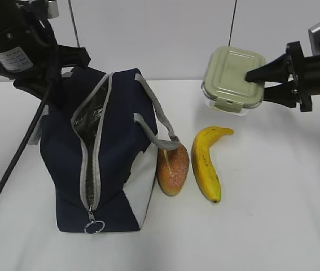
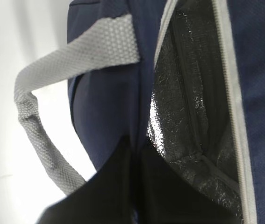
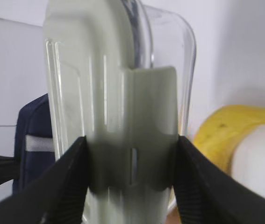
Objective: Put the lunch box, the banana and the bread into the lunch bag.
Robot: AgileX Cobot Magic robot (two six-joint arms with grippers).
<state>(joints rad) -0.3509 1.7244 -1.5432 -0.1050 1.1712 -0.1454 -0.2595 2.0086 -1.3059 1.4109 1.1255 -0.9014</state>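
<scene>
The navy lunch bag (image 1: 64,164) stands at the left, its zipper open and silver lining (image 2: 188,93) showing. My left gripper (image 1: 55,93) is at the bag's far end, shut on the fabric edge of the opening (image 2: 139,154). My right gripper (image 1: 255,84) is shut on the lunch box (image 1: 230,76), gripping its sage-green lid and glass base (image 3: 109,84) and holding it in the air above the table at the right. The bread (image 1: 174,166) lies against the bag's white side. The banana (image 1: 206,164) lies just right of the bread.
A grey strap handle (image 1: 154,121) droops over the bread; the other strap (image 2: 43,107) hangs outside the bag. The metal ring pull (image 1: 94,227) hangs at the bag's near end. A black cable (image 1: 13,164) runs down the left side. The table is white.
</scene>
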